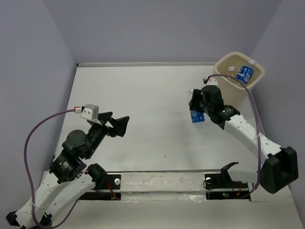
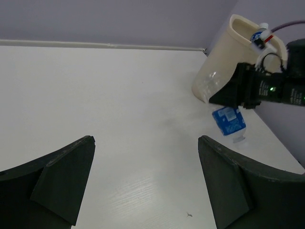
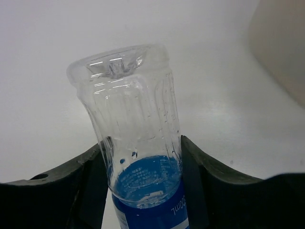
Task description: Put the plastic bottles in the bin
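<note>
We see our right gripper (image 3: 143, 167) clamped on a bottle (image 3: 131, 105), base outward, with the bin (image 1: 234, 91) just beyond to its right (left gripper (image 2: 145, 162) gapes, well apart).

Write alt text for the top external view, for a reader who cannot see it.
Seen from above, the right gripper holds a blue-labelled bottle beside a beige bin in the far right corner of the table. A second bottle lies inside the bin. The left gripper is open and empty at the near left.
</note>
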You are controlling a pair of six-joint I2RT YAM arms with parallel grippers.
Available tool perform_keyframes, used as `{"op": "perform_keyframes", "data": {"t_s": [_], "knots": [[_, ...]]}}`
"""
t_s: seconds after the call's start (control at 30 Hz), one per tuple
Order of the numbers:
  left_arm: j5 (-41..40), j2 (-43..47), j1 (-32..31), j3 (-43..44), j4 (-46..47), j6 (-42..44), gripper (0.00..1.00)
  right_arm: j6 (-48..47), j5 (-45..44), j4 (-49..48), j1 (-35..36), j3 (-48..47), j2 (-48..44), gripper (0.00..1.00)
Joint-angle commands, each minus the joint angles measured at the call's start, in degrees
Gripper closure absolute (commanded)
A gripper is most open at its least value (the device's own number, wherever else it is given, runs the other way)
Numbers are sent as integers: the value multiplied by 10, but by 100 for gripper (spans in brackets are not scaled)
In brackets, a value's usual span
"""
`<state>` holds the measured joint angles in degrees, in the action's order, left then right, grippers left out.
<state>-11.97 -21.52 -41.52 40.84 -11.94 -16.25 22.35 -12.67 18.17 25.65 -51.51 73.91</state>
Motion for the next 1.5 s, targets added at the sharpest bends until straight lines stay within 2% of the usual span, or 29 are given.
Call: {"op": "perform_keyframes", "data": {"t_s": [0.0,0.07,0.23,0.3,0.57,0.73,0.83,0.87,0.9,1.03,1.07,1.13,1.2,1.47], "knots": [[20,-5,3,-1,28,16,1,-76,-132,-59,5,-129,-86,57],[20,-6,4,-1,27,16,1,-134,-184,-150,-22,-164,-95,59],[9,8,4,-2,20,15,1,-179,-188,-314,-136,-206,-69,59],[6,12,4,-3,20,15,1,-197,-186,-396,-183,-225,-25,59],[8,5,5,-2,23,16,1,-216,-162,-522,-246,-242,101,59],[5,3,6,-2,25,17,1,-227,-168,-527,-246,-279,169,58],[5,2,8,-1,25,18,1,-190,-158,-549,-246,-217,151,53],[5,2,9,-1,25,18,1,-180,-160,-553,-246,-196,141,50],[7,2,10,-1,29,17,1,-154,-170,-554,-246,-175,129,41],[23,-6,13,-1,37,20,1,-108,-175,-571,-246,-70,43,28],[30,-9,14,-1,39,21,1,-102,-173,-571,-246,-44,30,20],[34,-15,16,-1,39,20,1,-95,-164,-564,-246,-33,10,10],[34,-18,18,-1,39,20,1,-100,-149,-528,-246,-58,-4,0],[16,-14,35,-1,38,16,1,-73,-83,-345,-246,-184,-27,0]]}}
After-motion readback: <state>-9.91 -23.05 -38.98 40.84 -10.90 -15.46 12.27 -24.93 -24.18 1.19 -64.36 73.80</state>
